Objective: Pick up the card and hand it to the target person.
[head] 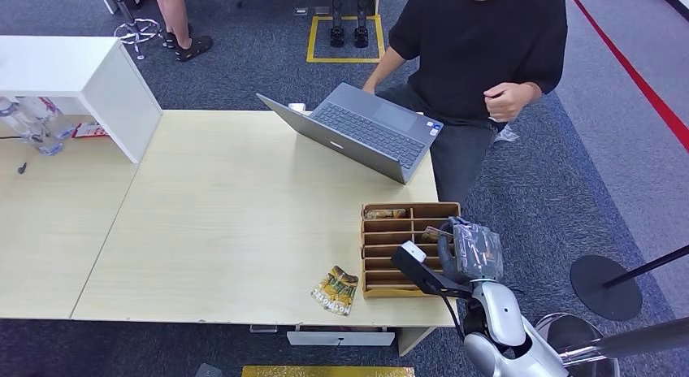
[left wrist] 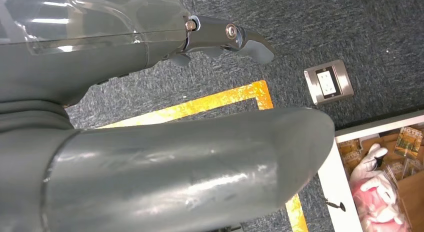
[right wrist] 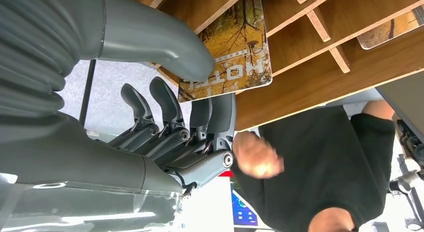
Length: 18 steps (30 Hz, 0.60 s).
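my right hand (head: pixel 465 249) is at the far right end of the wooden slotted card rack (head: pixel 406 211) that sits on the near right part of the light wood table (head: pixel 227 223). in the right wrist view my thumb (right wrist: pixel 165 47) presses one face of a hotel card (right wrist: pixel 235 47) with an autumn-tree print, and my darker fingers (right wrist: pixel 220 109) sit against its other face, so i am pinching that card while most of it still stands in its slot between the rack's dividers. another card (right wrist: pixel 395 29) lies in a slot further along the rack. a few loose cards (head: pixel 335 290) of the same print lie on the table just beside the rack's near left corner, close to the table edge. my left hand (left wrist: pixel 165 117) hangs over the dark carpet; its thumb and fingers are apart with nothing between them. a floor socket plate (left wrist: pixel 328 82) and yellow floor tape (left wrist: pixel 210 104) show beyond it. across the table a person in a black t-shirt (head: pixel 483 40) sits facing me, one hand at an open grey laptop (head: pixel 357 129), the other a loose fist (head: pixel 505 101) held at the chest. a white box (head: pixel 73 76) stands at the table's far left, with plastic bottles (head: pixel 28 121) beside it.
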Tool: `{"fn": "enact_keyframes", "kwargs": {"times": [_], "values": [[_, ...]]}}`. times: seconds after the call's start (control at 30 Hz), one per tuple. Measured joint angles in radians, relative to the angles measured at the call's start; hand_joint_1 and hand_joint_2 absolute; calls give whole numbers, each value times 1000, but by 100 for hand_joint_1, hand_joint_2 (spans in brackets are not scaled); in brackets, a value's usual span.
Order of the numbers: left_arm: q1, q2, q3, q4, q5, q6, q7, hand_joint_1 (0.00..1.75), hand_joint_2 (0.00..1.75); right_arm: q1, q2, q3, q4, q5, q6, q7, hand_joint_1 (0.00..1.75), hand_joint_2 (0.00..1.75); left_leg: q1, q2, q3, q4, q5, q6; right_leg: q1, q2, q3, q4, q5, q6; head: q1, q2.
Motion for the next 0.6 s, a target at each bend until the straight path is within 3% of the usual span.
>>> {"fn": "enact_keyframes", "kwargs": {"times": [0.27,0.47,0.6], "values": [[0,0,0,0,0,1,3,0,0,0,-16,-17,-29,18,11,-2,143,175,0,0,0,0,0,0,0,0,0,0,0,0,0,0],[1,1,0,0,2,1,-2,0,0,-12,-57,-28,-146,33,126,-24,144,175,0,0,0,0,0,0,0,0,0,0,0,0,0,0],[1,1,0,0,2,1,-6,0,0,-16,-75,-36,-206,34,149,-27,148,175,0,0,0,0,0,0,0,0,0,0,0,0,0,0]]}}
